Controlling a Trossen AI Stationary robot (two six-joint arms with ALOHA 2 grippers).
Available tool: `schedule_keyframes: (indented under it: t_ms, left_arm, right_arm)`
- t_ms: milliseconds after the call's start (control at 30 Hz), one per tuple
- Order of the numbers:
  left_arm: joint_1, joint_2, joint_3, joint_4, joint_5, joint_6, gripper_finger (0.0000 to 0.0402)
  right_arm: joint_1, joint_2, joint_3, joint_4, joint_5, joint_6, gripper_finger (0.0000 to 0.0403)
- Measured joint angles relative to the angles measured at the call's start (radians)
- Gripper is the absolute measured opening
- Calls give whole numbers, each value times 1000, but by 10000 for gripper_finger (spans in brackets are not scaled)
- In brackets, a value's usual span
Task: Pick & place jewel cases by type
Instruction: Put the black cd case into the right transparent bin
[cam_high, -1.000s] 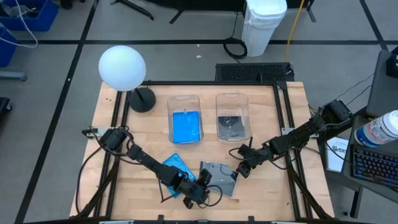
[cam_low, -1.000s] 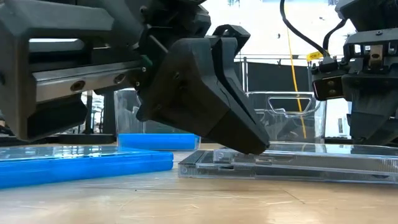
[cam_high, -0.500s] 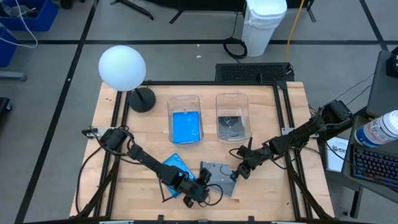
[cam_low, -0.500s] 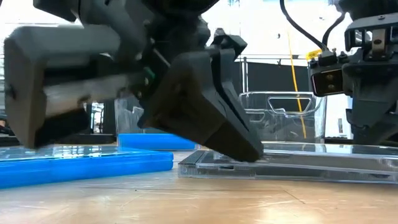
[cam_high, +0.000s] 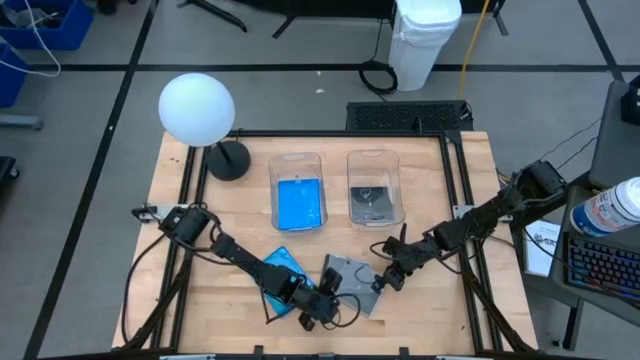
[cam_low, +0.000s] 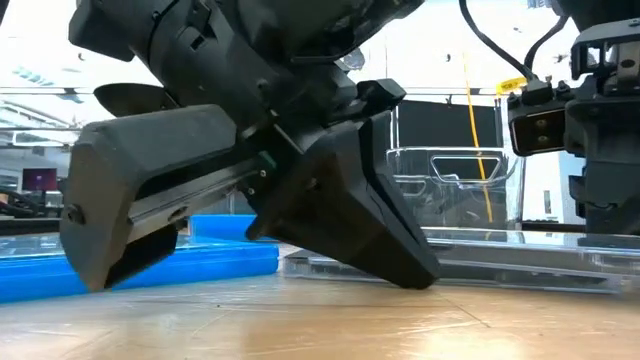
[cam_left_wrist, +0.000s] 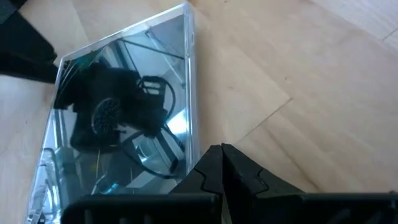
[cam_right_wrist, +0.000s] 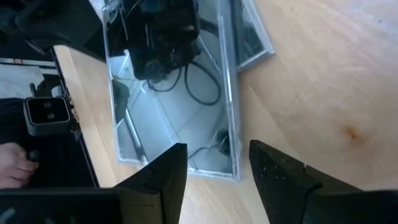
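Two grey see-through jewel cases (cam_high: 352, 278) lie overlapped on the table near its front edge, the upper one (cam_right_wrist: 174, 93) askew on the lower (cam_right_wrist: 252, 37). My left gripper (cam_high: 330, 298) is shut, its tips (cam_low: 420, 275) down at the table beside the cases' near-left edge. My right gripper (cam_high: 382, 278) stands open just above the upper case's right end (cam_right_wrist: 205, 168); I cannot tell whether it touches. A blue jewel case (cam_high: 281, 264) lies flat to the left. My left gripper sets its shut fingertips (cam_left_wrist: 222, 152) against the side edge of the upper grey case (cam_left_wrist: 191, 146), near a corner. It comes slanting down from the table's left. The case lies flat on the case below it.
Two clear tubs stand behind: the left one (cam_high: 298, 190) holds a blue case, the right one (cam_high: 374, 188) a grey one. A white globe lamp (cam_high: 197, 108) stands at the far left. Black frame rails run along the table's sides.
My left gripper has sunk and tipped forward, still shut; its tips have come down to the tabletop at the grey case's edge. My right gripper has kept its place and its gap.
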Motion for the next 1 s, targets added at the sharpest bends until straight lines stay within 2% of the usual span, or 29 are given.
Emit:
schedule_keyframes:
  t_ms: [200, 367, 567, 767, 1000]
  left_arm:
    - [17, 0, 0, 7, 5, -3, 4]
    - [26, 0, 0, 14, 9, -10, 14]
    - [25, 0, 0, 18, 8, -13, 4]
    - [21, 0, 0, 18, 8, -12, 17]
    - [22, 0, 0, 20, 7, -5, 7]
  right_arm:
    - [19, 0, 0, 10, 0, 3, 167]
    - [24, 0, 0, 20, 0, 9, 167]
    - [45, 0, 0, -17, -4, 81, 167]
    - [70, -1, 1, -77, -25, 164, 167]
    - [72, 0, 0, -48, 27, 171, 167]
